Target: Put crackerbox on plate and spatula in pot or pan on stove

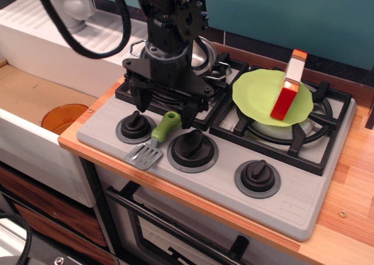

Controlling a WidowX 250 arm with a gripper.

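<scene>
A grey stove (292, 201) with black burner grates and three round black knobs sits on a wooden counter (356, 218) against a teal wall. To one side lie a white ribbed drainboard (70, 40), a recessed sink basin holding an orange disc (63, 117), and the base of a grey tap (67, 11). An oven door handle shows below the counter edge.

My gripper (163, 113) hangs over the front edge of the rear-left burner, fingers pointing down and spread wide apart, holding nothing. One fingertip (139, 105) stands above the leftmost knob; the other is just beside the top of the spatula's handle. Whether either tip touches anything cannot be told.

The spatula (154, 142) lies on the grey panel between the first two knobs, green handle toward the burner, slotted blade toward the counter edge. The pot (200, 53) rests on the rear-left burner, mostly hidden behind my arm. The plate (260, 93) lies on the right burner, and the crackerbox (288, 90) stands on it on end, leaning slightly.
</scene>
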